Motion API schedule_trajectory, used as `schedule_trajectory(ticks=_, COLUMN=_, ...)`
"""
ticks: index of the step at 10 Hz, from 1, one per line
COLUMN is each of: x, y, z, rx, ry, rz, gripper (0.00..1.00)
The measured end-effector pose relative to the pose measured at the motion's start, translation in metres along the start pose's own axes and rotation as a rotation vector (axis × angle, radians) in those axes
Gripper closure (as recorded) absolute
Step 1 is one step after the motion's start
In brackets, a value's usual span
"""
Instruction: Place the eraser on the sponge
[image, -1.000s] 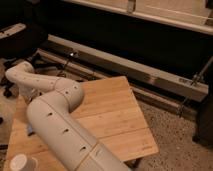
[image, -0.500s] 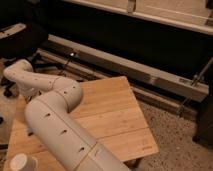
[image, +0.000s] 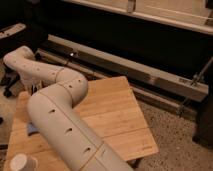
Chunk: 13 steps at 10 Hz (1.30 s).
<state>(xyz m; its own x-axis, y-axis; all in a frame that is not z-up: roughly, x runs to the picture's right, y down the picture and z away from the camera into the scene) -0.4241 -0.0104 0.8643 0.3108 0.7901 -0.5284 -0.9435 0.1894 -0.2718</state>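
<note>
Gripper is hidden behind the white arm (image: 60, 125) over the wooden table's (image: 115, 115) left edge, grip state unreadable; eraser unseen, blue sponge (image: 32, 129) sliver lies at table left, so fetching or placing: cannot tell.

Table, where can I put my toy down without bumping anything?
The bare wood of the table right of the arm, out to its edges, is free. The left is crowded: the arm crosses it, with the sponge and a white cup beside it. The gripper is hidden behind the arm.
</note>
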Motion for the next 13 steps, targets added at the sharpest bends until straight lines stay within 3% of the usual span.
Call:
schedule_trajectory(ticks=5, x=0.033, y=0.045, z=-0.048, rx=-0.103, ry=-0.028, rz=-0.128, gripper=1.00)
schedule_trajectory(ticks=10, x=0.093, y=0.050, z=-0.058, rx=-0.082, ry=0.021, rz=-0.235, gripper=1.00)
schedule_trajectory(ticks=13, x=0.112, y=0.051, z=-0.057, rx=-0.084, ry=0.029, rz=-0.256, gripper=1.00)
